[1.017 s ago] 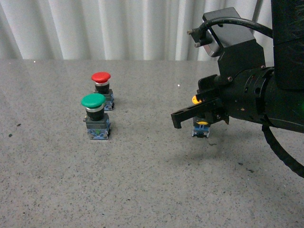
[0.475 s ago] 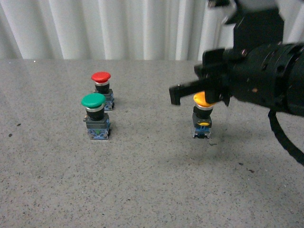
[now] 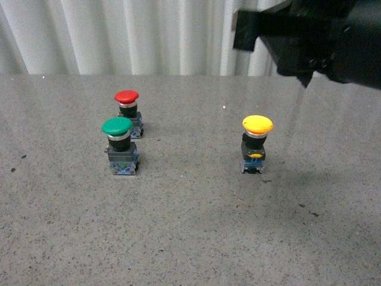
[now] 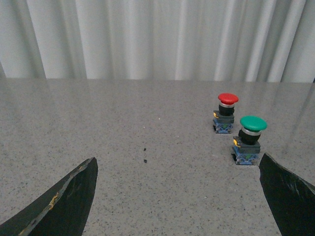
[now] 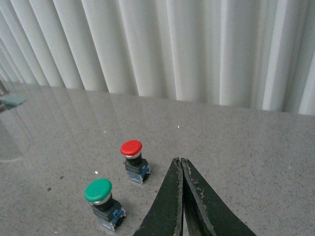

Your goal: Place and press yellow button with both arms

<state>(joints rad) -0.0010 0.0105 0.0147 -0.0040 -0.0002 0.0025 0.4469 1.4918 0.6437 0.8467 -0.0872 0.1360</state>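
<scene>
The bulky black right arm's flat-fingered gripper (image 3: 247, 30) is lifting clear of the yellow mushroom-capped push-button switch (image 3: 256, 143). One second ago its fingers were level with the cap, hiding most of it; now the gripper is sitting high above it, well apart. The switch is standing fully exposed below the gripper. The fingers (image 5: 170, 201) are pressed together.

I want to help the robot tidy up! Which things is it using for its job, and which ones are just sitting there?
For the job:
- yellow mushroom-capped push button
- black right gripper, fingers shut
- black left gripper, open

Just sitting there:
- green-capped push button
- red-capped push button
- speckled grey tabletop
</scene>
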